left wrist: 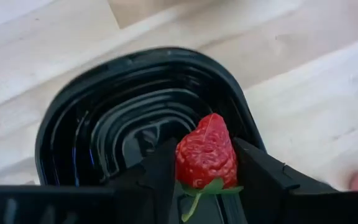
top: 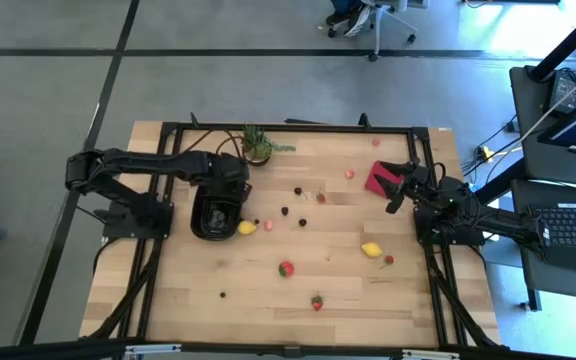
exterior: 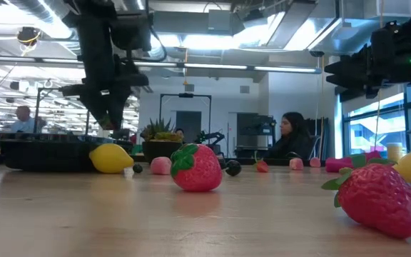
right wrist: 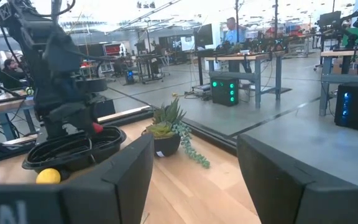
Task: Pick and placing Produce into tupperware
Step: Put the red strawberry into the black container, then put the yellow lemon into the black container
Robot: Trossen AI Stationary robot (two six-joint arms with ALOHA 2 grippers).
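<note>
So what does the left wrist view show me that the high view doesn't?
Only the left wrist view shows a red strawberry held between the left pincer's fingers above the hollow of the black tupperware, which looks empty as far as that view reaches.

Only the high view shows the loose produce on the table: a lemon beside the tupperware, another lemon, two strawberries and small berries, plus the right pincer waiting open by the red square.

Both show the tupperware under the left pincer.

Open-plan lab, workbenches (right wrist: 247, 59), ceiling ducts (exterior: 212, 14)
</note>
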